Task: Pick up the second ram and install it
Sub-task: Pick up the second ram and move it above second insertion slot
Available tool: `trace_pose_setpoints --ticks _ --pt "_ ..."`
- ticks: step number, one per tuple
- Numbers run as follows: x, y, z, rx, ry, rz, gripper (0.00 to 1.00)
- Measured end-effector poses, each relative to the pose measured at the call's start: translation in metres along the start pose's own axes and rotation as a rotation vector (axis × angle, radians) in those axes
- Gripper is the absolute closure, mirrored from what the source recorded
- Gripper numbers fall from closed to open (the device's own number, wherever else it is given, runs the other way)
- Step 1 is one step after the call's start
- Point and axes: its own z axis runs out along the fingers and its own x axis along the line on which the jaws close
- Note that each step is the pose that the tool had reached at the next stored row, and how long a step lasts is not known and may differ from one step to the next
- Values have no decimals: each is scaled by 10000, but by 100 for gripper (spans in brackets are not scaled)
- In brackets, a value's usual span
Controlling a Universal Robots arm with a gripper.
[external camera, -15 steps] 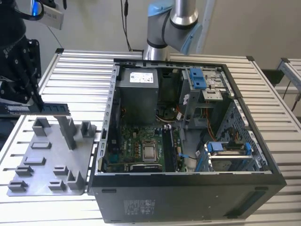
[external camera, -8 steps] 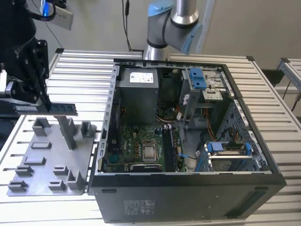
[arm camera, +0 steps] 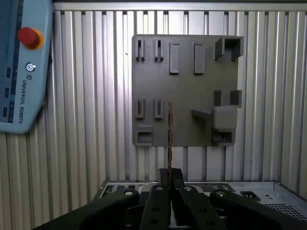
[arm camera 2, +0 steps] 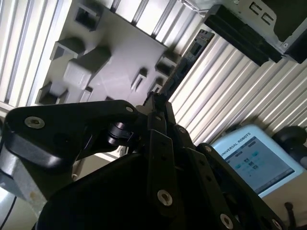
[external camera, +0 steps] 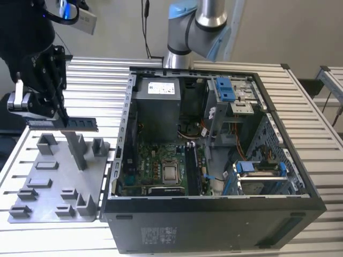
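the second ram (external camera: 83,124), judged light, stiff and fragile at its chips and contacts, is pinched across its flat faces by the closed-in gripper (external camera: 63,122), jutting beyond the fingertips, above the grey fixture tray (external camera: 51,198).

Arm base (external camera: 195,27) at 12 o'clock in exterior view. Gripper (external camera: 62,119) at 9 o'clock, pointing down, fingers (arm camera: 164,178) closed tight on second ram (external camera: 80,124).

The second ram (external camera: 78,124), a thin dark chip-studded stick, is pinched level and on edge in the fingers (arm camera: 164,178), toward the exterior view's nine o'clock.
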Motion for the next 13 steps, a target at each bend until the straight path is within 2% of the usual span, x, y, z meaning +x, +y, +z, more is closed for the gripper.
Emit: trace_pose_setpoints --ticks 13 --pt "-8 -344 2 0 1 1 86"
